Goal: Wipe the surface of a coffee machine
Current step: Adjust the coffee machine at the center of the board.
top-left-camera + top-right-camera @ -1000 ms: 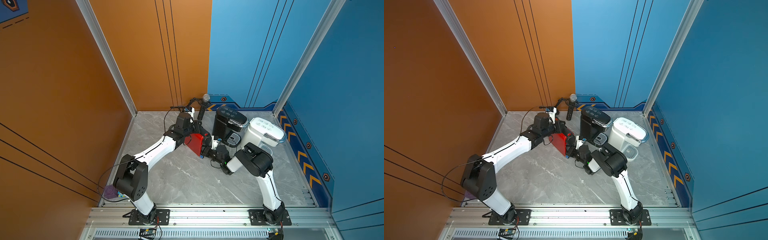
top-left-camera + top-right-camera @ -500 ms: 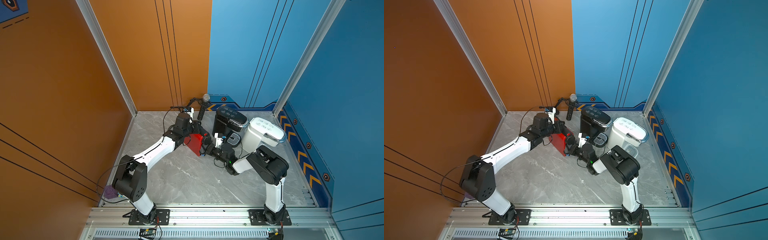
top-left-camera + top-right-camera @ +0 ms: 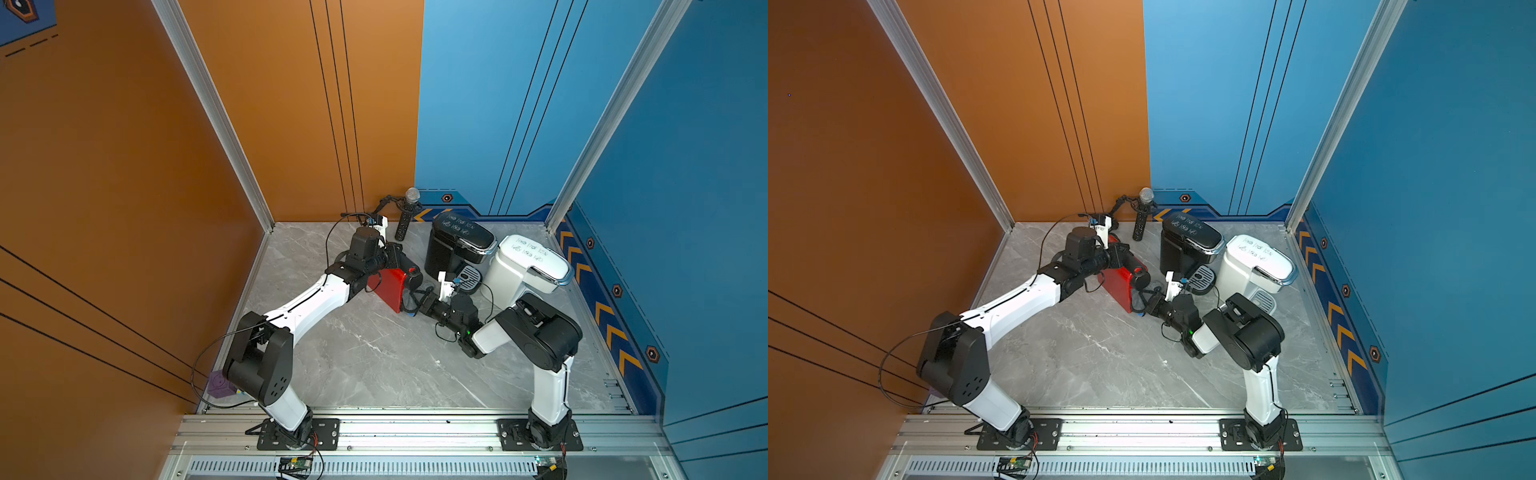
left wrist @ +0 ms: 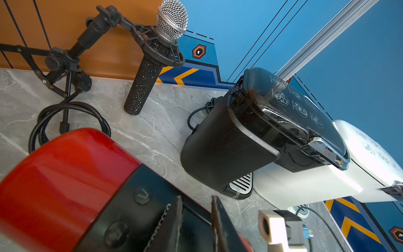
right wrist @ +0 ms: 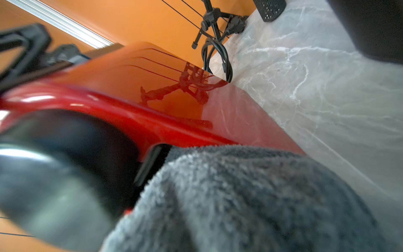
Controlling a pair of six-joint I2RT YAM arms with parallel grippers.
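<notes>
The red coffee machine (image 3: 390, 286) stands toward the back of the counter (image 3: 365, 365), hemmed in. The black coffee machine (image 3: 453, 245) is just beside it with the white coffee machine (image 3: 523, 266) beyond, and a microphone (image 3: 407, 212) and a coiled cable (image 4: 65, 113) sit behind. The left fingers (image 4: 172, 222) sit narrowly apart on its black top — whether they pinch it I cannot tell. The right fingers (image 3: 420, 302) are closed on a grey cloth (image 5: 250, 196) at its red side.

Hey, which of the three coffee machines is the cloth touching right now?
The red coffee machine: the grey cloth lies against its side. The black coffee machine and white coffee machine stand side by side, away from it.
</notes>
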